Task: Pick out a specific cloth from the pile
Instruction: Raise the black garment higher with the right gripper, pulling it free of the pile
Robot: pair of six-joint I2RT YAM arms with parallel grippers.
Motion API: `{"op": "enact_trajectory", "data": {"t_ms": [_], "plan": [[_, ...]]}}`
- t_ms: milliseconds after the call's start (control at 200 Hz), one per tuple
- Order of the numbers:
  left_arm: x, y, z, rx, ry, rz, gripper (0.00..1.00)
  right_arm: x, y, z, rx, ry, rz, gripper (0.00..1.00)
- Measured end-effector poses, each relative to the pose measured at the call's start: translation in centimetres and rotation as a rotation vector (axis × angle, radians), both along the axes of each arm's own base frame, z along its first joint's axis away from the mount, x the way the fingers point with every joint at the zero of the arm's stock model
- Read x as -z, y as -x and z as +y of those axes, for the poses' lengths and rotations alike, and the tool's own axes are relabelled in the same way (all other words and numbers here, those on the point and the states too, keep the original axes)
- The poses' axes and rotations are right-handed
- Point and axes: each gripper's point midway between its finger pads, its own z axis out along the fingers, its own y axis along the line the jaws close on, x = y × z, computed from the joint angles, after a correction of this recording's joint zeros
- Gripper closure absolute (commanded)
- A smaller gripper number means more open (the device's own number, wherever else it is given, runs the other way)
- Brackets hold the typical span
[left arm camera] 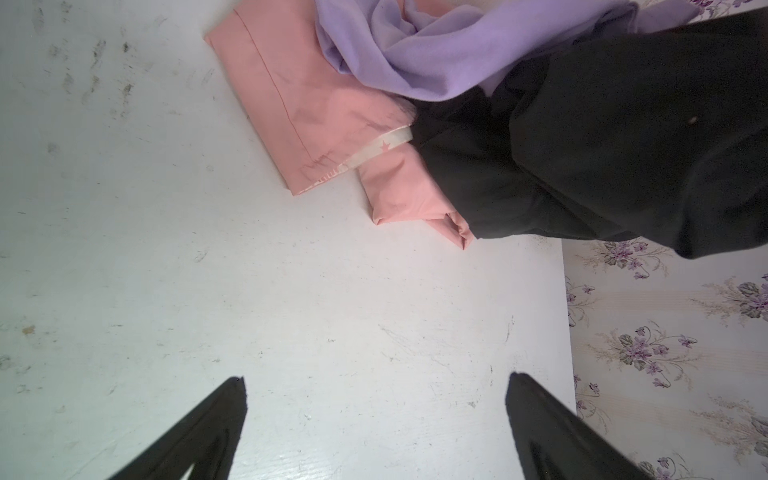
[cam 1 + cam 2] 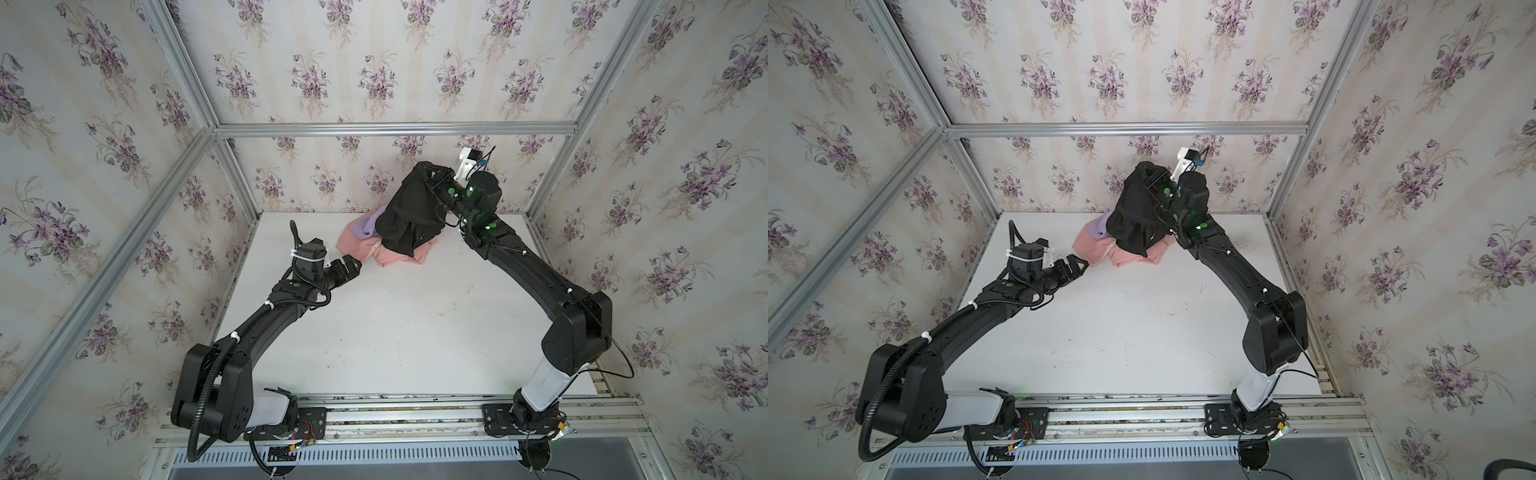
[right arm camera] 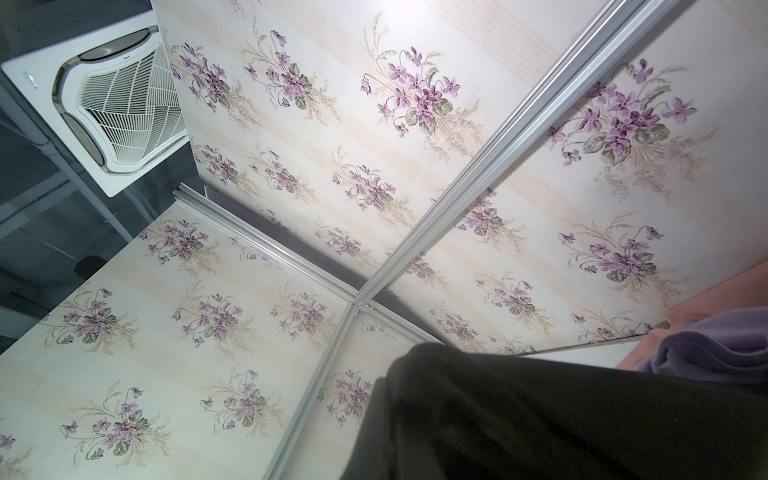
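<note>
My right pincer (image 2: 433,174) is clamped on the plain black soft cloth (image 2: 409,210), holding it up so it drapes over the pile (image 2: 392,258) of salmon-pink cloth (image 2: 353,245) and lavender cloth (image 2: 368,224) at the back of the white tabletop (image 2: 395,332). My left pincer (image 2: 356,268) gapes wide just beside the pink edge.

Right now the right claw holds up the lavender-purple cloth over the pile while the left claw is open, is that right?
No: in both top views the right claw holds up the plain black fabric cloth over the pile; the left claw is open.
</note>
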Motion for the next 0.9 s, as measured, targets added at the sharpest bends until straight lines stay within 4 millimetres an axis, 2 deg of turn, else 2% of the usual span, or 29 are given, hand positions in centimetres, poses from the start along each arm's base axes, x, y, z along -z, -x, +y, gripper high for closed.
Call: {"op": "enact_trajectory", "data": {"t_ms": [600,904], "plan": [[-2.1,0.0,-0.2,0.003,0.015,-0.05,0.0,-2.2,1.4,-0.4,0.0,-0.009,-0.044,1.0],[-4.2,0.3,-0.5,0.019,0.021,-0.107,0.0,-5.0,3.3,-0.4,-0.012,-0.017,-0.099,1.0]]}}
